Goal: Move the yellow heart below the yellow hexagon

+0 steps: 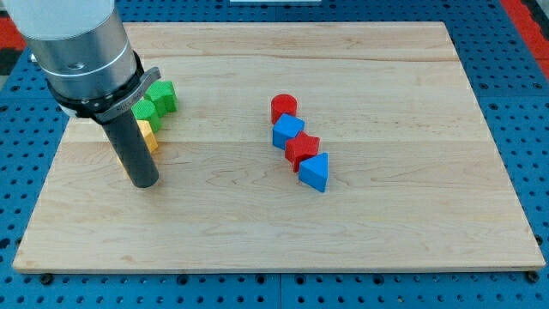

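You see a wooden desk (257,215) lying on a blue board with holes (523,103). The arm's big grey body (77,51) fills the view's top left. Your arm has no gripper, only a dark rod, and my tip (144,184) touches the desk near the left side.

Just behind the rod, to its right, a bit of yellow block (147,136) peeks out. The rod hides most of it, so you cannot tell if it is the heart or the hexagon. Above it sit two green blocks (159,99), touching each other.

Well apart, in the middle of the desk, four blocks make a slanted row: a red cylinder (284,107) at the top, then a blue block (287,130), a red block (302,150), and a blue block (315,172) at the bottom.
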Motion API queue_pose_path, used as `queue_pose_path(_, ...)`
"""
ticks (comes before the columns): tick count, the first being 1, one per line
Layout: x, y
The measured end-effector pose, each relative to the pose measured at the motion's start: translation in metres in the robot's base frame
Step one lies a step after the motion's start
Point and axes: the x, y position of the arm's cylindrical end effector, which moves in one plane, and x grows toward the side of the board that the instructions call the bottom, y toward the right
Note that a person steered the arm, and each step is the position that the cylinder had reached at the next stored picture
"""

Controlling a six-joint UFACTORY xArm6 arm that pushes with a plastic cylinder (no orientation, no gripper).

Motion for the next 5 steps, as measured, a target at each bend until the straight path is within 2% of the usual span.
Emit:
queue_pose_path(2, 0.019, 0.003)
queue_pose_path(5, 0.020, 0.013)
